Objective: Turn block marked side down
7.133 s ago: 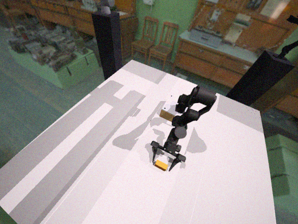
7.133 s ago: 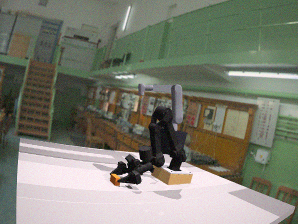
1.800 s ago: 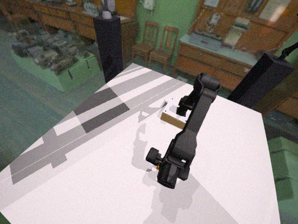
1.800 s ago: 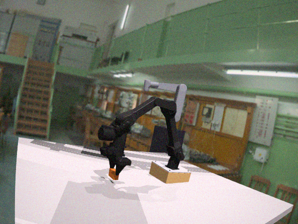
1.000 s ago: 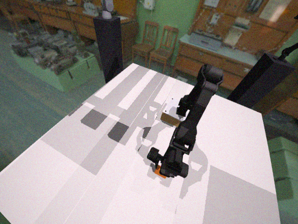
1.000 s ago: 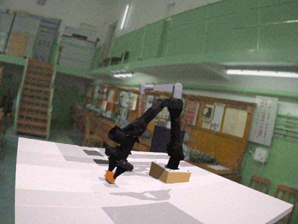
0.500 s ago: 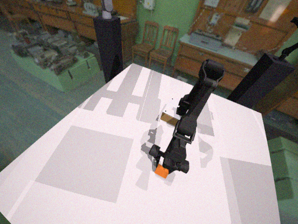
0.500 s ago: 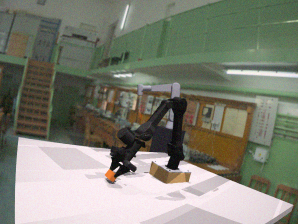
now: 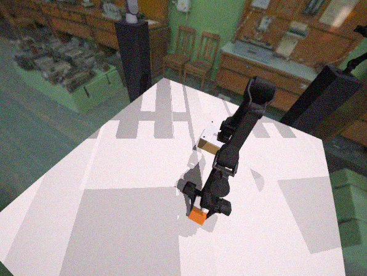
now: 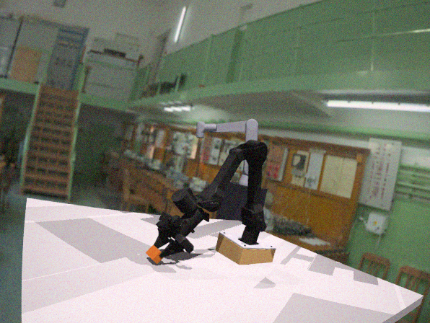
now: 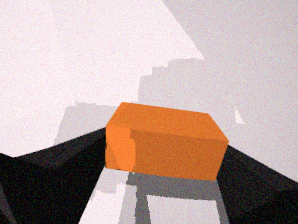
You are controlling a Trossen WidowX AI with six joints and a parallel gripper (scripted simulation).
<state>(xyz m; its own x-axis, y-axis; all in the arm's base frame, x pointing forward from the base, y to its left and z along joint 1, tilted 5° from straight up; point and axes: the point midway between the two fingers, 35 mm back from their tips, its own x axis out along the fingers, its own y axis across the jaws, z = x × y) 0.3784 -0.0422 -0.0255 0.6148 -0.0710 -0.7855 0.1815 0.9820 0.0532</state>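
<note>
Toward twelve o'clock in the top view, two wooden chairs point(image 9: 201, 66) stand against a green wall point(image 9: 203, 18). In the exterior view, wooden stairs point(image 10: 50, 144) rise at nine o'clock; a lit tube lamp point(image 10: 379, 106) glows near two.

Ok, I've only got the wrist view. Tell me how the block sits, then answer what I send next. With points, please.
Observer: The exterior view shows the block point(image 9: 197, 216) point(image 10: 154, 254) point(image 11: 170, 155) tilted, not flat, in the pincer point(image 9: 197, 216) point(image 10: 155, 254) point(image 11: 164, 143).
Operator: Give me the pincer's angle.
Observer: The exterior view has it reaching down at a slant, not straight down.
Operator: Now the arm's base. Tell me whether it's against the block.
Observer: No. The arm stands on a wooden box point(image 9: 208, 146) point(image 10: 227, 249), well apart from the block, with table surface between them.
</note>
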